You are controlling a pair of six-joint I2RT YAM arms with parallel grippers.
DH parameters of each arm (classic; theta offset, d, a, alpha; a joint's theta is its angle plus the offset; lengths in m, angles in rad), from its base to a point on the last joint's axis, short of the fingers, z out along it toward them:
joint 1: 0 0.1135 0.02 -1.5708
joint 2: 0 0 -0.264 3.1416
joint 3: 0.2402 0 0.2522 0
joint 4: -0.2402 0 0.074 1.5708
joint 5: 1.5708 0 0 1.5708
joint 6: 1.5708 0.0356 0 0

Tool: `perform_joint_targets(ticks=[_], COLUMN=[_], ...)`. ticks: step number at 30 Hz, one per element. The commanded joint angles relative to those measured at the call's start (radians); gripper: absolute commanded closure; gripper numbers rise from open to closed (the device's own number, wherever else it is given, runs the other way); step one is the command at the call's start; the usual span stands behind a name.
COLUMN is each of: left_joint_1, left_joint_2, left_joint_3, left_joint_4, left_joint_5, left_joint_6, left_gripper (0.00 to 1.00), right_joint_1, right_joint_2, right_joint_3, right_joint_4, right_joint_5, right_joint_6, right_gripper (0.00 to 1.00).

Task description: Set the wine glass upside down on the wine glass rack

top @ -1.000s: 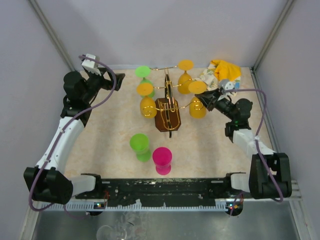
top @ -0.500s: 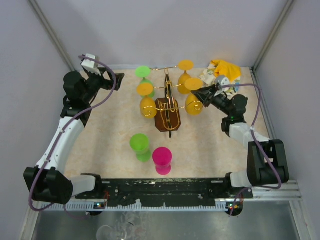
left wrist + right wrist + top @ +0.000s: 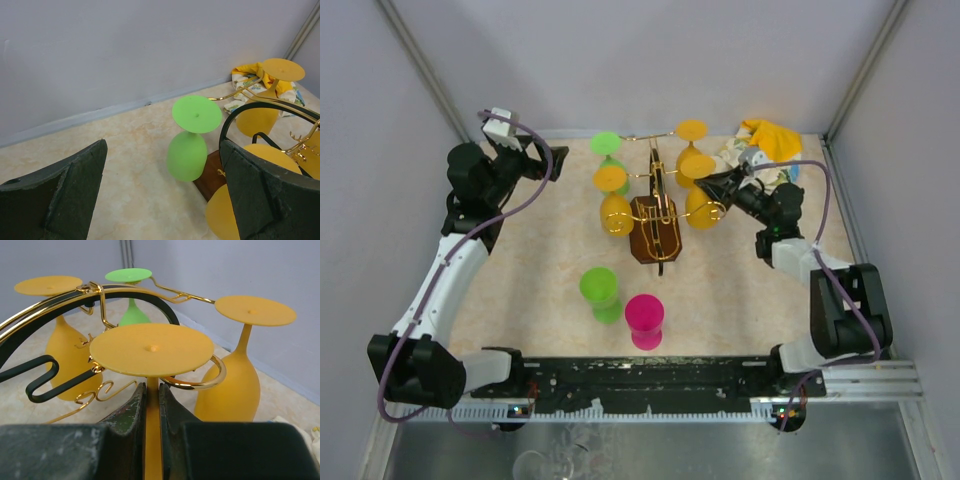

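Note:
The gold wire wine glass rack (image 3: 656, 212) with its dark brown centre frame stands mid-table. My right gripper (image 3: 716, 188) is shut on the stem of an upside-down yellow wine glass (image 3: 700, 203) at the rack's right side. In the right wrist view the gripper (image 3: 152, 392) pinches the stem just under the glass's foot (image 3: 151, 348), which sits over the curled gold arm end (image 3: 202, 383). Two more yellow glasses (image 3: 239, 385) (image 3: 67, 357) and a green one (image 3: 187, 152) hang on the rack. My left gripper (image 3: 550, 160) is open and empty at the back left.
A green glass (image 3: 600, 291) and a pink glass (image 3: 644, 319) stand on the table in front of the rack. A yellow and white cloth (image 3: 767, 142) lies at the back right corner. Walls close the table on three sides.
My right gripper has carried the yellow glass leftward, toward the rack's right arm. The left arm has not moved.

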Motion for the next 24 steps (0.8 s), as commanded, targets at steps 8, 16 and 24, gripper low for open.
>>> perform_joint_targets(ticks=[8,16,24], left_joint_1=[0.006,0.006,0.006], left_joint_2=[-0.02,-0.024,-0.024], left_joint_3=[-0.005,-0.008,-0.011], left_joint_4=[0.016,0.002,0.003], left_joint_5=[-0.009,-0.015,-0.013], left_joint_6=[0.016,0.018,0.016], left_gripper=[0.01,0.01,0.01], right_joint_1=[0.026,0.025,0.006], right_joint_2=[0.045,0.004,-0.053], right_joint_3=[0.081,0.069,0.032], right_joint_4=[0.054,-0.054,-0.086], right_joint_5=[0.116,0.203,0.245], right_joint_6=[-0.034,-0.116,-0.145], right_gripper=[1.0,1.0,1.0])
